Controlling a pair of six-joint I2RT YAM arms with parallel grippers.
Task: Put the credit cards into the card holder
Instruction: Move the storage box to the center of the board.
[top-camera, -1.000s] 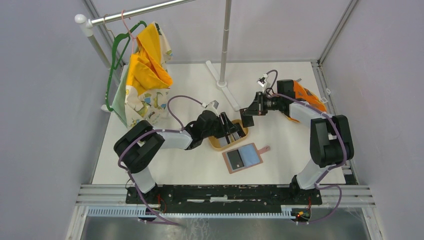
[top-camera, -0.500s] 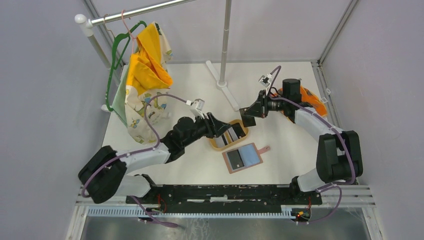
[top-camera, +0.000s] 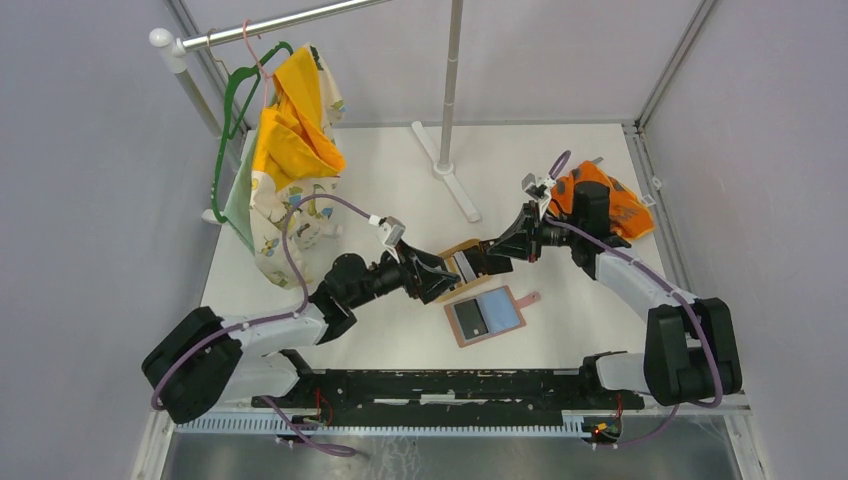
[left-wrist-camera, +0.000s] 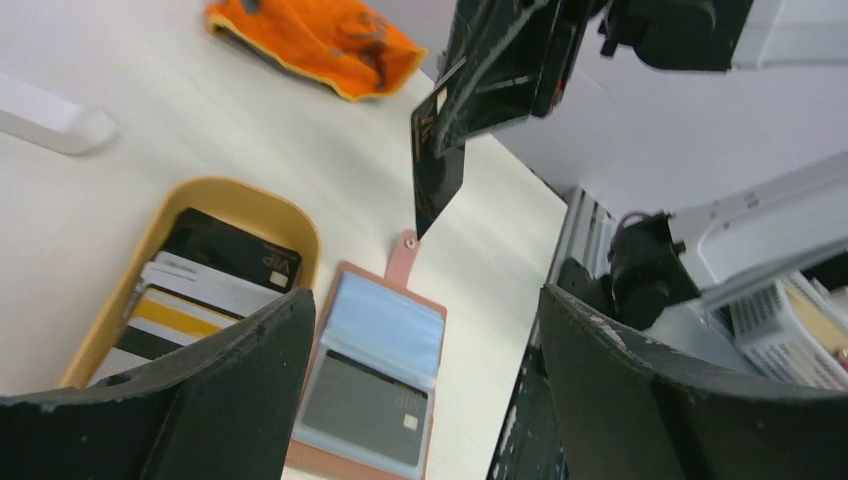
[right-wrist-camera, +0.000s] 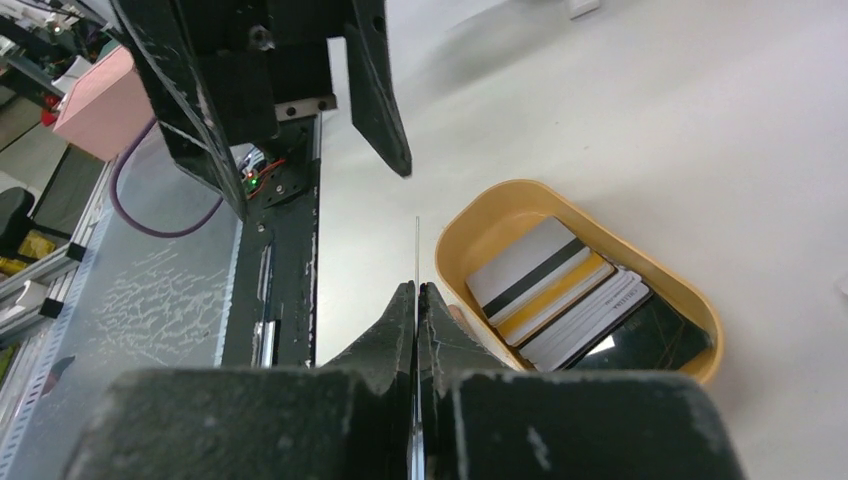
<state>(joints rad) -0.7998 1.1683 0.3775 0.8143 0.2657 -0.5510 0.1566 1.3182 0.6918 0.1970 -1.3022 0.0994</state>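
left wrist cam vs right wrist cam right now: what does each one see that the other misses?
Left wrist only: the open card holder with a dark card in one pocket, the orange cloth, and the face of the black card pinched in the shut right pincer.
Right wrist only: the open left pincer seen from the front, and the black rail at the table edge. The black card shows there only as a thin edge.
Both: the tray and its stack of cards.
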